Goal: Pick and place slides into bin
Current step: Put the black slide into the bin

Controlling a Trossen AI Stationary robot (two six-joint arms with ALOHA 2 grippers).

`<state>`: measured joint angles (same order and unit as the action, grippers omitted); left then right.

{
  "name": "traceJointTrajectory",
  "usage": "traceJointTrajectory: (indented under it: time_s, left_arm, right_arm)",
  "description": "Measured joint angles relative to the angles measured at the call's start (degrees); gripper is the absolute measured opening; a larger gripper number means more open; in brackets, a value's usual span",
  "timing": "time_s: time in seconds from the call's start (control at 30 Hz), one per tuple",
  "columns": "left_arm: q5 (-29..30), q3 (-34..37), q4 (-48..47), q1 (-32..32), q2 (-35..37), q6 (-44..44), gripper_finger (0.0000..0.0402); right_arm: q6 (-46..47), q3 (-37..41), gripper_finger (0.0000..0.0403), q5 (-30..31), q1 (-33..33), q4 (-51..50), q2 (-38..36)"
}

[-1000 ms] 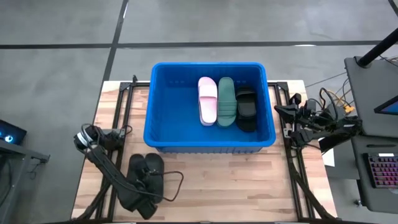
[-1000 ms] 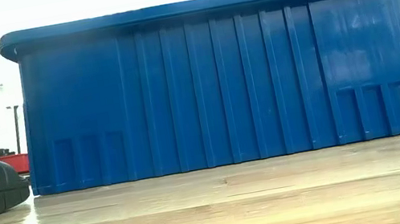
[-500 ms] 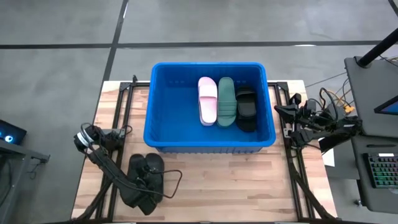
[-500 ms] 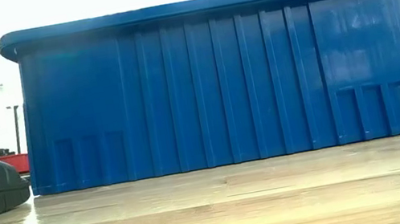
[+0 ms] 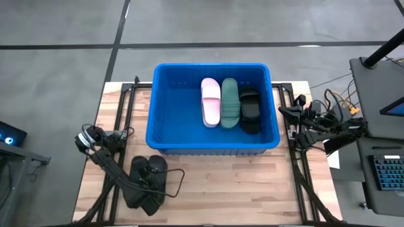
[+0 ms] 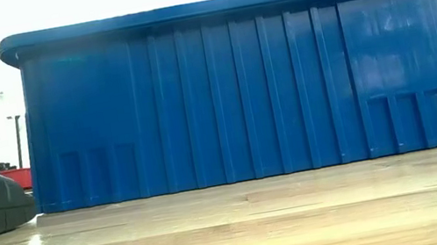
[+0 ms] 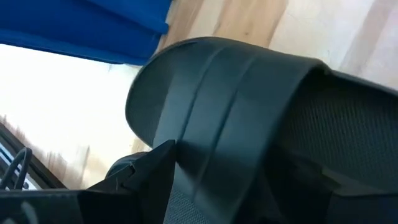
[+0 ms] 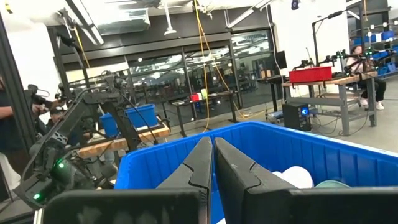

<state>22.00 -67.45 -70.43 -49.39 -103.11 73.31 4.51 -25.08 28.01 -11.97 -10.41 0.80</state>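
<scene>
Hovering at the high view's lower left, the left tool (image 5: 146,189) stands partly open over black slides (image 5: 150,171) on the counter (image 5: 252,183). Pink, green and black slides (image 5: 228,103) lie in the bin (image 5: 165,104). Right tool (image 8: 211,163) shut, empty, at the right.

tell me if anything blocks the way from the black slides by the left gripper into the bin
Only the bin's own near wall stands between the black slides and its inside; the left gripper, open right over them, must lift one above the rim. The bin's left half is bare; three slides lie to the right.
</scene>
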Motion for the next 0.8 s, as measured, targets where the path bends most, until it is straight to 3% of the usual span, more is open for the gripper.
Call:
traceJointTrajectory:
  time_s: [0.17,0.47,0.8]
  left_arm:
    - [0.4,-0.3,-0.1,0.3,0.0,1.2,0.0205]
    - [0.6,-3.3,-0.1,0.3,0.0,0.6,0.0109]
    - [-0.8,-9.0,-1.7,0.5,0.1,-7.9,0.0008]
  right_arm:
    - [0.0,0.0,0.0008,0.0,0.0,0.0,0.0]
    - [0.0,0.0,0.0008,0.0,0.0,0.0,0.0]
    - [0.0,0.0,0.0008,0.0,0.0,0.0,0.0]
